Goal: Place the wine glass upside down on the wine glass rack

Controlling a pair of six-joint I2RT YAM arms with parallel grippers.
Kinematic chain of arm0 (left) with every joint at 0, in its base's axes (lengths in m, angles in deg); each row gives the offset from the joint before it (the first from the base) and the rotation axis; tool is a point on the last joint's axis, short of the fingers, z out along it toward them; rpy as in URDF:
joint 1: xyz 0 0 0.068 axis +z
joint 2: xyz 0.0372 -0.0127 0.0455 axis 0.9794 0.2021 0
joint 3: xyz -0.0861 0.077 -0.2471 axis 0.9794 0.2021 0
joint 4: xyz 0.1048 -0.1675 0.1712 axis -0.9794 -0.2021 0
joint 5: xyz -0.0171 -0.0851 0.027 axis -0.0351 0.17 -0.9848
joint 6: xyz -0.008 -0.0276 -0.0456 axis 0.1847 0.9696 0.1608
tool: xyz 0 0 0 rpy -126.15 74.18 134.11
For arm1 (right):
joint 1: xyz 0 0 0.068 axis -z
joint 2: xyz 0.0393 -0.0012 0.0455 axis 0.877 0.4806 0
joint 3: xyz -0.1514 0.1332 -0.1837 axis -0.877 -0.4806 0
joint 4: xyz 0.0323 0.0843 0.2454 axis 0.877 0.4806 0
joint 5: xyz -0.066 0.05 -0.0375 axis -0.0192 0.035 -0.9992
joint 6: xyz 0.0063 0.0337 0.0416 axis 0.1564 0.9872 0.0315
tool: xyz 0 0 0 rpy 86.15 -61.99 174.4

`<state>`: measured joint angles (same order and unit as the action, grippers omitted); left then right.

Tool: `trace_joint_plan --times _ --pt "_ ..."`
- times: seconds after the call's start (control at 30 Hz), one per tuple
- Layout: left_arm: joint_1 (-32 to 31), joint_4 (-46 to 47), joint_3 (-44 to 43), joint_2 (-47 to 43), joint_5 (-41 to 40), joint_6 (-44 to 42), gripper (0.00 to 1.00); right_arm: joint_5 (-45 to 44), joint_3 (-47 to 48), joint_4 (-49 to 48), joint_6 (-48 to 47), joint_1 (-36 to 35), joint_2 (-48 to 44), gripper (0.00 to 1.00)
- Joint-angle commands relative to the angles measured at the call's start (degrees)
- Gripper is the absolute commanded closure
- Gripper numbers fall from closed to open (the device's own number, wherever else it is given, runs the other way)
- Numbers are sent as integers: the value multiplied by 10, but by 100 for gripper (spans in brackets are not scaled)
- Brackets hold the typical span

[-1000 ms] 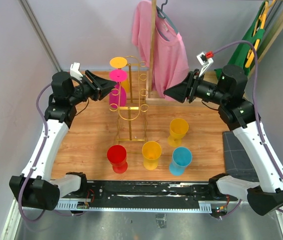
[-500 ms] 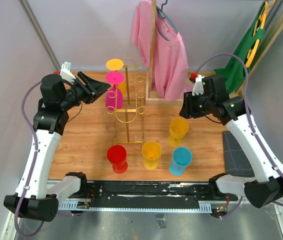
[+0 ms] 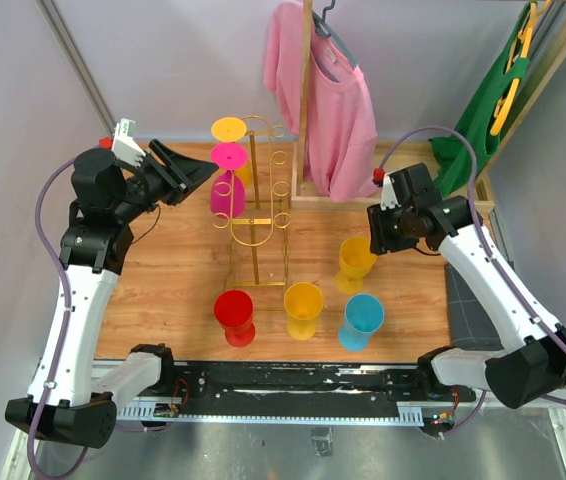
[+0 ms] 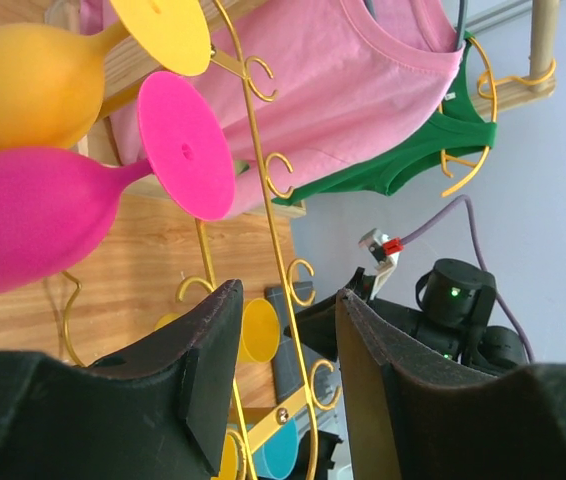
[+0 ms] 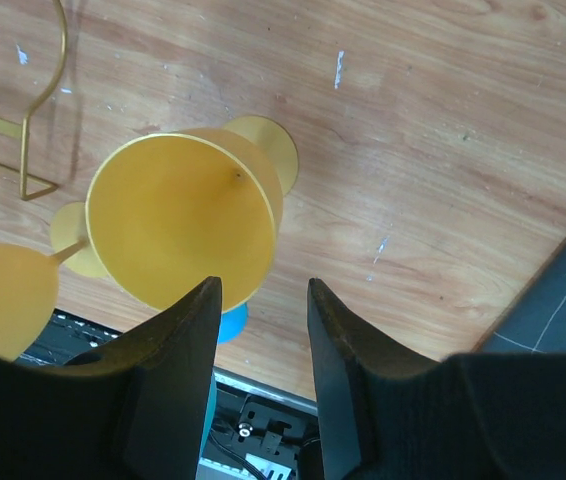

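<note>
The gold wire wine glass rack stands at the middle back of the wooden table. A pink glass and a yellow glass hang on it upside down; both show in the left wrist view, pink and yellow, beside the rack. My left gripper is open and empty, just left of the hung glasses. My right gripper is open, pointing down beside an upright yellow glass, whose rim lies by my left finger.
Upright red, yellow and blue glasses stand in a row near the front. A pink shirt on a wooden stand and a green garment hang at the back. A dark mat lies at the right.
My left gripper has drawn back to the left, away from the hung glasses. My right arm has swung down and inward from the back right to the yellow glass.
</note>
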<state>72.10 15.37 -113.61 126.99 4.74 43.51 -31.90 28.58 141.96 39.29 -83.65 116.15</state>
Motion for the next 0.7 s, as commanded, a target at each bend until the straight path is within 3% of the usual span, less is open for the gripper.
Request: trace_joint_plan --times 0.0,0.4,0.67 --pt "-3 33 -2 -4 14 -1 52 -16 -20 7 -13 0 11 59" --pt "-4 44 -35 -5 18 1 52 -29 -36 -4 -13 -21 48 64" --pt "-4 53 -33 -7 22 6 51 -39 -31 -3 -8 -29 66 95"
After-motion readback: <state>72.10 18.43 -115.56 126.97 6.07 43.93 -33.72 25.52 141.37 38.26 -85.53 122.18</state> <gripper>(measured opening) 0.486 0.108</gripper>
